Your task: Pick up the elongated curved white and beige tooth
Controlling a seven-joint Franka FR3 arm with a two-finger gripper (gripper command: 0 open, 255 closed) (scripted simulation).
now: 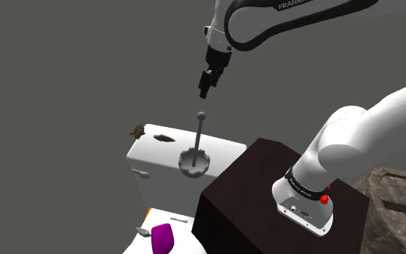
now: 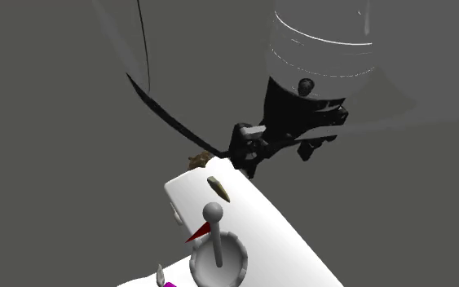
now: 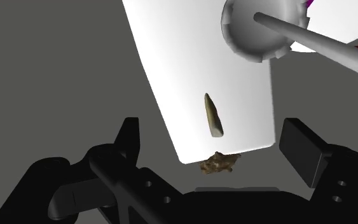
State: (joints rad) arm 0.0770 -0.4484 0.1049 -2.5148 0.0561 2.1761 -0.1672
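"One black gripper (image 1: 205, 88) on the white arm (image 1: 352, 144). How does it stand?" asks the desk.

"Its two fingers (image 3: 130, 137) are spread wide and grip nothing," says the photographer. "The tool hangs in the air above the flat top of one white tank (image 3: 190, 57), touching neither the tank nor anything on it."

"And the tooth?"

"One tooth (image 3: 213, 115), long and slightly curved, olive-beige with a paler blunt end. It lies flat on the tank top near one end. Seen from the wrist, it sits in line with the gap between the fingers, apart from both."

"What lies around it?"

"Its blunt end faces one brown lump (image 3: 220, 163), which sits right at the tank's edge, just beside the tooth. Its pointed end faces one grey round holder (image 3: 260, 28) farther along the top. One grey rod (image 1: 200, 137) with a ball on its tip stands in that holder, leaning a little. In the second exterior view, one red pointed piece (image 2: 199, 235) shows beside the rod."

"Farther out?"

"In the shoulder view, below the tank, there is one purple object (image 1: 162, 238) with one small grey piece (image 1: 143, 232) just beside it, and a second grey sliver (image 1: 178, 219) near them. One dark brown box (image 1: 252, 180), the stand, carries the arm's base. Plain grey lies behind it all."
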